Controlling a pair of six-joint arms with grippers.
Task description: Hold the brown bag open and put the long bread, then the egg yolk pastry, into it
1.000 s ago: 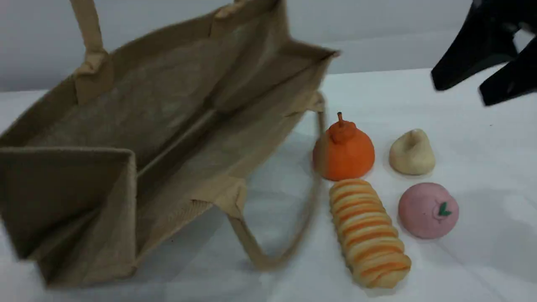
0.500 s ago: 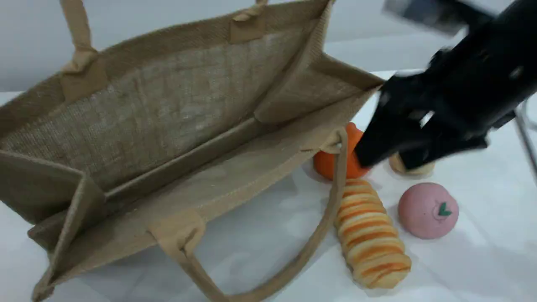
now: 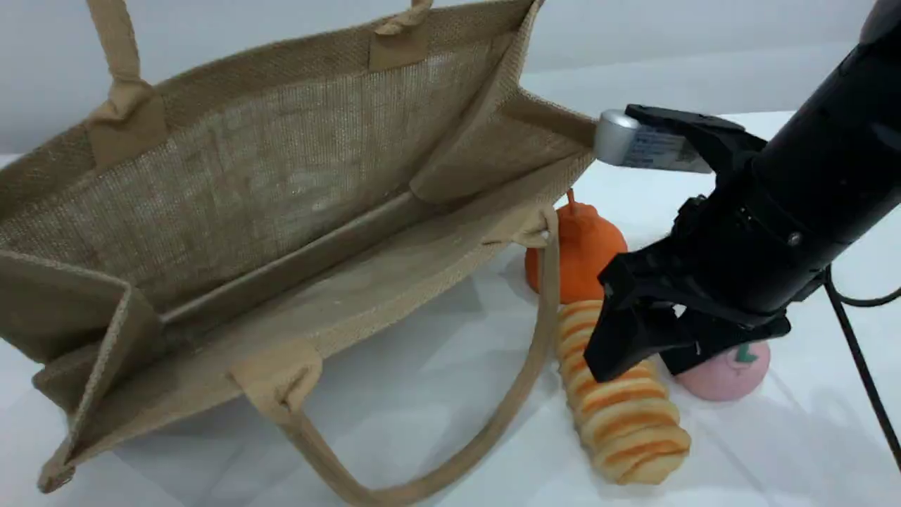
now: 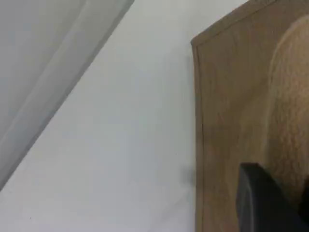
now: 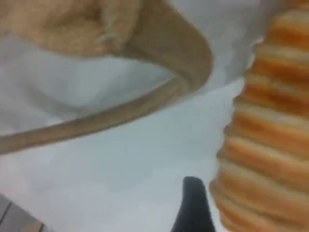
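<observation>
The brown bag [image 3: 295,183] stands wide open on the left, its far handle [image 3: 112,49] running up out of the scene view. In the left wrist view my left fingertip [image 4: 260,203] sits against the bag's handle [image 4: 289,106], shut on it. The long bread [image 3: 623,422] lies right of the bag. My right gripper [image 3: 637,367] hangs open over the bread's middle, one finger on each side. The right wrist view shows one fingertip [image 5: 193,208] just left of the long bread [image 5: 265,145]. The egg yolk pastry is hidden behind my right arm.
An orange stemmed fruit [image 3: 584,243] stands behind the bread, close to the bag's corner. A pink peach [image 3: 725,377] lies right of the bread, half covered by my gripper. The bag's near handle [image 3: 493,422] loops on the white table [image 3: 422,394] beside the bread.
The bag is still held open. My right arm has come down from the upper right to the long bread and now covers the egg yolk pastry.
</observation>
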